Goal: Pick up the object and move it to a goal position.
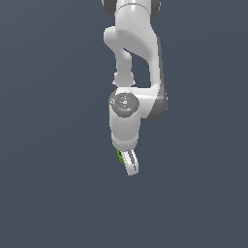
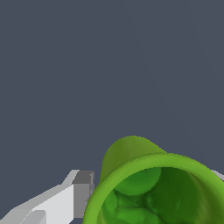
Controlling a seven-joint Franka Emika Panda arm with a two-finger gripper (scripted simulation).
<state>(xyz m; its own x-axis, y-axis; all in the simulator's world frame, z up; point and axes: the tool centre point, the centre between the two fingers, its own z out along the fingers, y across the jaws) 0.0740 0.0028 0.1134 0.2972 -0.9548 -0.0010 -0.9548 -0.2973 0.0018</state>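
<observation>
The object (image 2: 131, 157) is a bright green hollow cup that fills the near part of the wrist view, its open mouth facing the camera. My gripper (image 2: 151, 186) is shut on it, with one white and grey finger (image 2: 65, 199) pressed against its side and a sliver of the other finger (image 2: 217, 174) at the opposite side. In the exterior view only a small green edge of the object (image 1: 119, 156) shows beside the white fingers of the gripper (image 1: 130, 167), which hangs pointing down from the arm.
The white arm (image 1: 135, 43) comes down from the top of the exterior view. Around it there is only a uniform dark grey-blue surface (image 1: 48, 145), with no other object or edge in view.
</observation>
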